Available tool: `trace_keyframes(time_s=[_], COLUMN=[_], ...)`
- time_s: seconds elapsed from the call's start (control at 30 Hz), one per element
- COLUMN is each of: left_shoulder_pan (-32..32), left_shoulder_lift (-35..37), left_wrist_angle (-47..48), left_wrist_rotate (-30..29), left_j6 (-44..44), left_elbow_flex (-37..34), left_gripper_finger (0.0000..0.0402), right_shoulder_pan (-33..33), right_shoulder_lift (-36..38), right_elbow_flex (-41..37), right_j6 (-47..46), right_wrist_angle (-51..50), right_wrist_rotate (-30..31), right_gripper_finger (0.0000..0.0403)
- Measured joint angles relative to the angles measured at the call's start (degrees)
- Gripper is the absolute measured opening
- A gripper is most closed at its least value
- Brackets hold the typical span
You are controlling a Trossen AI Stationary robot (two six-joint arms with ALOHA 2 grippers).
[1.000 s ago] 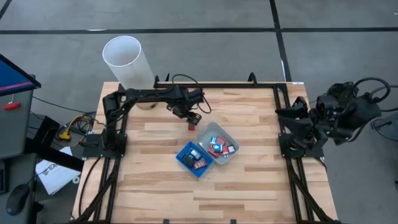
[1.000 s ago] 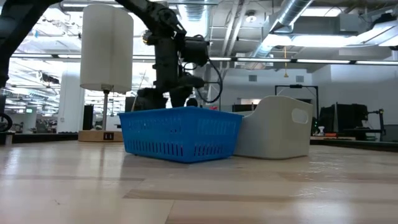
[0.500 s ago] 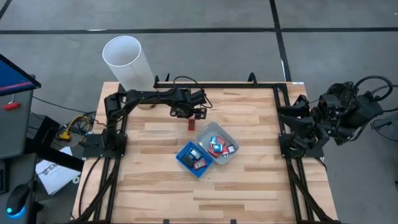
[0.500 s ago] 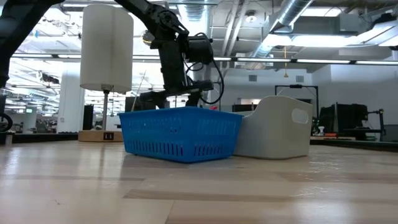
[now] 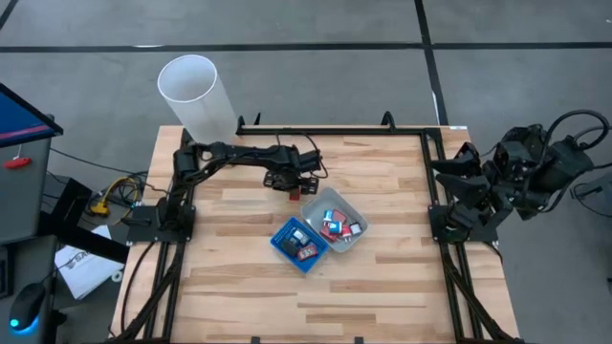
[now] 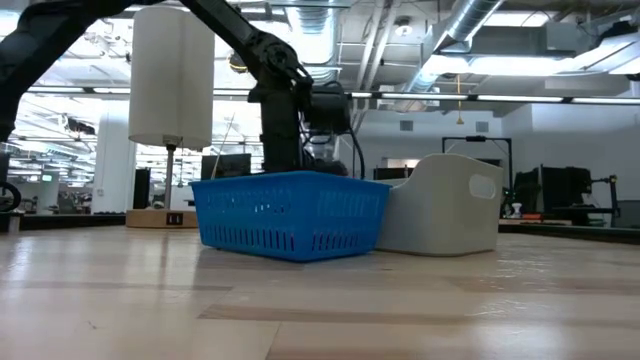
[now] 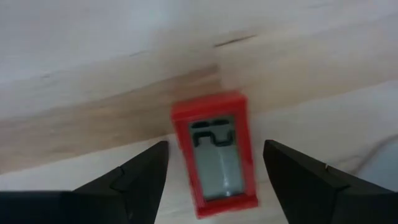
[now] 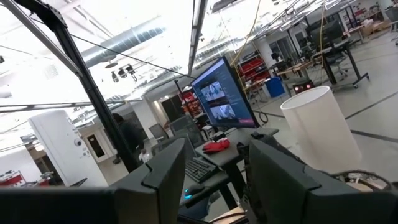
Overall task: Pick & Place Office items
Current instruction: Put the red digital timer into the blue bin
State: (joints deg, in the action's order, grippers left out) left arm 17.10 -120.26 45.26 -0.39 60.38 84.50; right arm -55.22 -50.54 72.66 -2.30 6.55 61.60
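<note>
A small red block with a grey window (image 7: 214,155) lies flat on the wooden table (image 5: 382,277), just off the far corner of the clear-grey tray (image 5: 316,203); from above the red block (image 5: 295,194) is a small red spot. My left gripper (image 7: 216,144) is open and points down over it, one finger on each side with gaps showing. From above, my left gripper (image 5: 293,182) is right over the block. Other small red, blue and white pieces (image 5: 335,226) lie in the grey tray, and a few (image 5: 304,245) in the blue tray (image 5: 277,239). My right gripper (image 8: 214,180), open, waits off the table's right edge.
The blue tray (image 6: 290,215) and the grey tray (image 6: 445,205) sit side by side mid-table and hide the left gripper in the low view. A tall white cylinder (image 5: 196,96) stands at the far left corner. Bare wood lies toward the near edge.
My left gripper has come down from above tray height toward the red block and now sits low behind the blue tray in the low view. The arm has stretched out lower over the table. The red block has stayed where it was.
</note>
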Motion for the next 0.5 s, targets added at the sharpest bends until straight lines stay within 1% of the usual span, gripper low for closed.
trace_keyframes(time_s=[0.07, 0.17, 0.27, 0.37, 0.5], left_shoulder_pan=[-0.2, -0.6, -0.6, -0.2, -0.1], left_shoulder_lift=[-0.7, -1.6, -1.7, -1.8, -1.8], left_wrist_angle=[0.0, 0.1, 0.9, 1.6, 1.8], left_wrist_rotate=[0.9, 0.3, -0.4, -1.3, -1.1], left_j6=[0.0, 0.2, 1.3, 1.7, 1.9], left_elbow_flex=[0.3, 0.2, 0.2, 0.2, 0.1], left_gripper_finger=[0.026, 0.0258, 0.0242, 0.0207, 0.0141], right_shoulder_pan=[-0.3, -0.5, -1.3, -2.0, -2.5], right_shoulder_lift=[0.0, 0.0, 0.0, 0.0, 0.0], right_elbow_flex=[0.0, 0.0, 0.0, 0.0, 0.0], right_j6=[0.7, 1.7, 3.2, 5.2, 6.7], right_wrist_angle=[0.5, 1.7, 3.0, 4.5, 5.3], right_wrist_rotate=[0.0, 0.0, 0.0, 0.0, 0.2], right_gripper_finger=[0.0171, 0.0171, 0.0171, 0.0171, 0.0171])
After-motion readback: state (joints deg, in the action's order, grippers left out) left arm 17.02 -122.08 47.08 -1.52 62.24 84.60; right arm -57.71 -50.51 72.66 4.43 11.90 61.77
